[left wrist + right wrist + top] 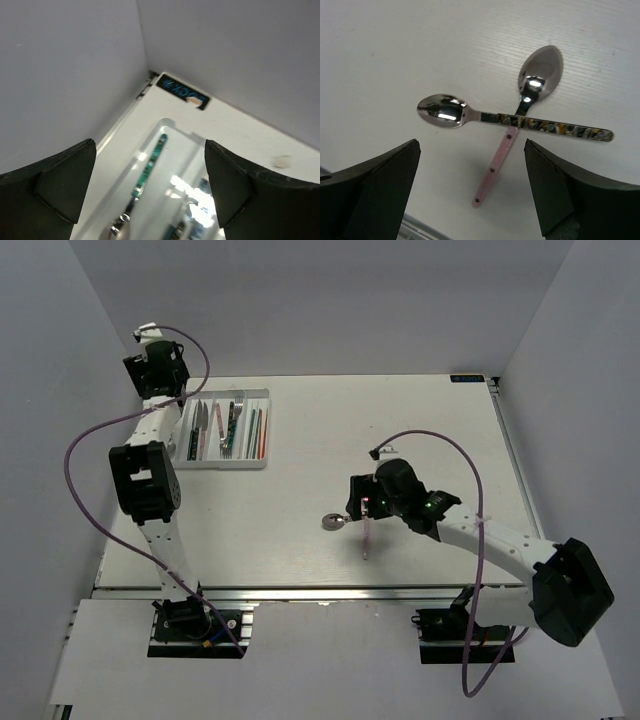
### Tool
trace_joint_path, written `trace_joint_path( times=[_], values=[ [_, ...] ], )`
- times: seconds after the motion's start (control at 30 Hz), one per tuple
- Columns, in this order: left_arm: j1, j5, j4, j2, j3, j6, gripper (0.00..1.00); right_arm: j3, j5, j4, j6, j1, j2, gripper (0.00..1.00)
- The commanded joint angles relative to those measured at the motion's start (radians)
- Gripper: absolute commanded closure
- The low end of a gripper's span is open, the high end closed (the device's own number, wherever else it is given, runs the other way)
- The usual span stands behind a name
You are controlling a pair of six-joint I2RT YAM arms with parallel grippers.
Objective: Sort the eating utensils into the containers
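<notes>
Right of centre on the white table (420, 430), toward the near edge: two spoons, crossed and touching. The first a dark patterned spoon (550, 126), bowl pointing left. The second a pink-handled spoon (500, 155), handle pointing toward the near edge, bowl largely hidden under the wrist in the top view. Patterned handle seemingly lying over the pink one's neck.

Directly above that crossing, the right gripper (470, 150). Fingers (380, 190) spread wide, nothing between them, apart from both spoons.

At the far left of the table, the white cutlery tray (226, 467). Long compartments side by side, running near to far. In the left and middle compartments, metal pieces with teal and dark handles, knives and forks among them. Toward the right side, dark chopsticks (252, 430), with red-orange chopsticks (263, 433) just beside them on the right.

Above the far-left corner of the tray, the left gripper (150, 150). Fingers (65, 185) wide apart, empty. Below it in the wrist view, a teal-handled utensil (149, 167) lying lengthwise in one compartment, its head end blurred. Beyond the tray, at the table's edge, a dark label (182, 92) with blue print.
</notes>
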Motion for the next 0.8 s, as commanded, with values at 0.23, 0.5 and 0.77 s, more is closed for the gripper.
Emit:
trace_joint_path(
  times=[0.23, 0.5, 0.77],
  values=[
    [-0.029, 0.567, -0.042, -0.500, -0.387, -0.660, 0.02, 0.230, -0.024, -0.192, -0.330, -0.044, 0.235, 0.14],
    [-0.214, 0.489, -0.215, -0.868, -0.788, -0.525, 0.02, 0.265, -0.130, -0.224, -0.692, -0.032, 0.285, 0.22],
    [-0.233, 0.524, -0.426, -1.116, -0.915, -0.314, 0.02, 0.330, -0.158, -0.256, -0.860, -0.009, 0.397, 0.39]
  ],
)
